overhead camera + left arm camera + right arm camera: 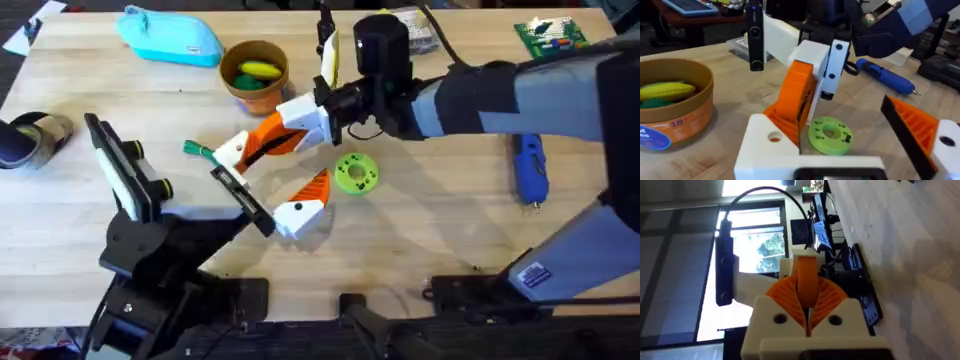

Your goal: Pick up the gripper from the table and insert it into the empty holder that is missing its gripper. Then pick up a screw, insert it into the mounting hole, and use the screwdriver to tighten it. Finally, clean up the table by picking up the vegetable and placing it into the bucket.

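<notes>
Already the right gripper (807, 305) is pressed together on the orange half of the gripper (807, 276), held over the middle of the table (430, 240). The part's long axis runs straight out past the fingertips, white block leading, toward the left arm's side. The left gripper (272, 178) sits just beside it with its fingers spread wide. The green disc (356, 172) lies close below, the bucket (255, 98) is near, and the screwdriver (529, 168) lies well apart by the right arm. I cannot tell which part is the empty holder.
</notes>
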`<action>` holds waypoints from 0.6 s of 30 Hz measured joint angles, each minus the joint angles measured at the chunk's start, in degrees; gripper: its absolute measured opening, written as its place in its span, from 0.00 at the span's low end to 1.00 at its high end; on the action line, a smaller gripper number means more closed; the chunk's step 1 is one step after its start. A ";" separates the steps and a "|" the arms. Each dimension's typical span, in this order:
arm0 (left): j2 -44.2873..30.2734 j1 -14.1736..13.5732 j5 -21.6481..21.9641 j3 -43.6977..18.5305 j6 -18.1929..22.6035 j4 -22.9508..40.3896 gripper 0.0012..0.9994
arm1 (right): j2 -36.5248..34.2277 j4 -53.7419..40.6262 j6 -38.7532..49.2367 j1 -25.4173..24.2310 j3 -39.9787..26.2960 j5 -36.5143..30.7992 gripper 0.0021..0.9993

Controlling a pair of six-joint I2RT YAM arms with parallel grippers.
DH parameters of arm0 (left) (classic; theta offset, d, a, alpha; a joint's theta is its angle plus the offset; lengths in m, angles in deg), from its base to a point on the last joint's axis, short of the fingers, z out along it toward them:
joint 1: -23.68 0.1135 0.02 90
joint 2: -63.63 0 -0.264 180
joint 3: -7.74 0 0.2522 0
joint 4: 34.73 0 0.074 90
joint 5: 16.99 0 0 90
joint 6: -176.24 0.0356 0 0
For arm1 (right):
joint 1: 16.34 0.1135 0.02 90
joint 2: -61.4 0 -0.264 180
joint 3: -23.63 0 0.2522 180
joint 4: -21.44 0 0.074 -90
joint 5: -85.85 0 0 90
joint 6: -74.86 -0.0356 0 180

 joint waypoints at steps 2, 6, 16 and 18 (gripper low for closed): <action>0.00 0.00 -0.01 0.00 0.00 0.00 0.99 | 0.00 0.00 0.00 0.00 0.00 0.11 0.01; 0.00 0.00 -0.01 0.00 0.02 0.00 0.99 | 0.00 0.00 0.00 0.00 0.00 0.17 0.01; 0.00 0.00 0.26 0.00 0.00 0.00 0.99 | 0.00 0.04 0.00 0.26 -0.03 -0.07 0.01; 0.00 0.00 0.34 -0.01 0.01 0.00 0.99 | 0.00 0.02 0.00 0.27 -0.07 -0.10 0.01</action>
